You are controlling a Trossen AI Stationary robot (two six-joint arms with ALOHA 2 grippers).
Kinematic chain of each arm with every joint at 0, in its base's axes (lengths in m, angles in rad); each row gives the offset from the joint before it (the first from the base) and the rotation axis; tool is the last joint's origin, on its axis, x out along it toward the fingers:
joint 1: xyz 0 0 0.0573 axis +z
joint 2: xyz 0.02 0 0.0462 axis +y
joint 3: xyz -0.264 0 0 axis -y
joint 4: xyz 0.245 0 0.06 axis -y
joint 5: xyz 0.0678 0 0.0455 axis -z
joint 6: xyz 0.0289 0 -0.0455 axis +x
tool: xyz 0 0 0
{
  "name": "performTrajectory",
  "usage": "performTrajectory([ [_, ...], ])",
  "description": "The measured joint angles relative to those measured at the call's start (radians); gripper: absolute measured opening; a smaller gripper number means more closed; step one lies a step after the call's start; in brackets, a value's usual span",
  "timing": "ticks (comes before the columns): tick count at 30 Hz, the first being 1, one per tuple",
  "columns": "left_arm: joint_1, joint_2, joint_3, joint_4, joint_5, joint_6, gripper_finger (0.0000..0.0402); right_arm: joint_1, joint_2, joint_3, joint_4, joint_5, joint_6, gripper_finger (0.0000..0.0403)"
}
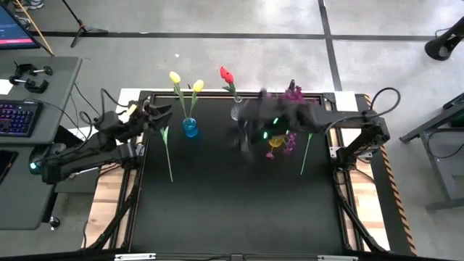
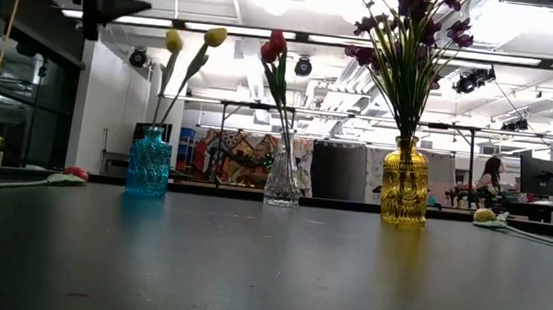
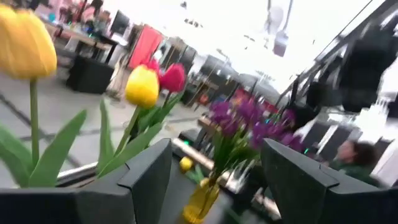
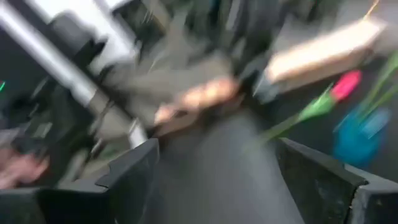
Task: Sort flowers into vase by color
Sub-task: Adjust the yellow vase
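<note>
Three vases stand in a row at the far side of the table. The blue vase [image 1: 190,128] holds two yellow tulips [image 1: 175,77]. The clear vase [image 2: 281,181] holds two red tulips [image 1: 226,75]. The yellow vase [image 2: 404,184] holds purple sprigs [image 2: 413,26]. A red tulip [image 1: 168,154] lies flat on the table at the left, and a yellow tulip [image 2: 487,216] lies flat at the right. My left gripper [image 3: 214,186] is open at the table's far left corner, holding nothing. My right gripper [image 4: 217,180] hangs open above the middle, blurred, near the yellow vase.
A desk with a keyboard [image 1: 16,117] stands left of the table. Free dark table top [image 1: 239,210] lies on the near side of the vases. People and furniture show in the room beyond the table's far edge.
</note>
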Motion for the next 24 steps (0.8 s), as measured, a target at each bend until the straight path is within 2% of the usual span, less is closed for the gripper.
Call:
performTrajectory([
  [5,0.000,-0.020,0.000,0.058,0.004,-0.030,0.0234,0.102,0.023,-0.156,-0.039,-0.142,0.187,0.0311],
  [16,0.000,-0.020,0.000,0.070,0.002,-0.030,0.0234,0.458,0.024,-0.717,-0.068,-0.345,0.784,0.0311],
  [20,0.000,-0.019,0.000,0.070,0.001,-0.031,0.0234,0.542,0.023,-0.855,-0.079,-0.333,1.025,0.0311],
  [24,0.000,-0.020,0.000,0.069,0.000,-0.030,0.0234,0.550,-0.022,-0.954,-0.147,-0.240,1.217,0.0311],
])
